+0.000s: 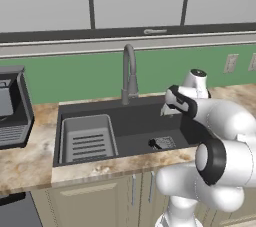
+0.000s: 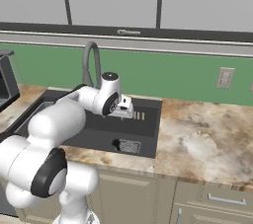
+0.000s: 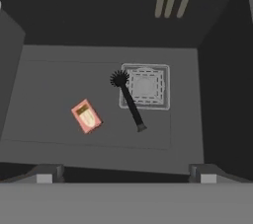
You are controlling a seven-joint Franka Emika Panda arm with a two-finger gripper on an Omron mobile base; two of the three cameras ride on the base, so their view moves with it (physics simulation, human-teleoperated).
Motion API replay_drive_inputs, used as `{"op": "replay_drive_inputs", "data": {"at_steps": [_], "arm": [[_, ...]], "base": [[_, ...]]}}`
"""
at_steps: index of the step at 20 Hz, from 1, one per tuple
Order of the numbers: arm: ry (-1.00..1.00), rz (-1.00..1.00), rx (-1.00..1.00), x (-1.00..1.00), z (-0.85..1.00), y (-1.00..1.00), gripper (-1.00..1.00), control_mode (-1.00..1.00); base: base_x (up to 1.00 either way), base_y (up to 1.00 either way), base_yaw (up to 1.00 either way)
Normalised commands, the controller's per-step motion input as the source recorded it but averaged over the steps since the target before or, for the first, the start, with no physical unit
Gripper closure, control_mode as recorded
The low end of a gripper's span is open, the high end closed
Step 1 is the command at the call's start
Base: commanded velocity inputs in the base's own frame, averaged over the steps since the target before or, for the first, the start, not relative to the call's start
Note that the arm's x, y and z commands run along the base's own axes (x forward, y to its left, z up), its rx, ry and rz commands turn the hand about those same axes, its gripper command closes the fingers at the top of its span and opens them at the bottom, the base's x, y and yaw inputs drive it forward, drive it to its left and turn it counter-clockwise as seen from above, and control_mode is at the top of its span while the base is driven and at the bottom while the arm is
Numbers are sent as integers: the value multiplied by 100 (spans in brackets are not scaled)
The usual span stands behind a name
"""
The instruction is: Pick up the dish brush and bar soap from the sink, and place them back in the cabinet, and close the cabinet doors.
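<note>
Down in the dark-grey sink [image 3: 44,85], the black dish brush [image 3: 127,98] lies with its bristly head at the corner of the square drain grate [image 3: 145,86]. A pinkish-orange bar soap [image 3: 87,116] rests flat on the basin floor to the brush's left. My gripper [image 3: 126,175] hangs open above the basin, its fingertips [image 3: 44,174] spread wide and empty. From the base, the gripper [image 2: 126,110] hovers over the sink's right half [image 1: 125,121], above the brush [image 1: 157,144] [image 2: 117,144]. The cabinet and its doors are in view.
A grey ribbed tray insert [image 1: 87,138] fills the sink's left half. The gooseneck faucet [image 1: 129,73] rises behind the basin, left of my hand. A dark appliance [image 1: 12,106] stands on the left counter. Marbled counter [image 2: 207,139] stretches to the right.
</note>
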Motion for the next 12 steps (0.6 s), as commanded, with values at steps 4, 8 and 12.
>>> {"op": "replay_drive_inputs", "data": {"at_steps": [4,8,12], "arm": [[0,0,0,9,-14,0,-100,-100],[0,0,0,14,-18,0,-100,-100],[0,0,0,15,-20,0,-100,-100]], "base": [[0,0,0],[0,0,0],[0,0,0]]}}
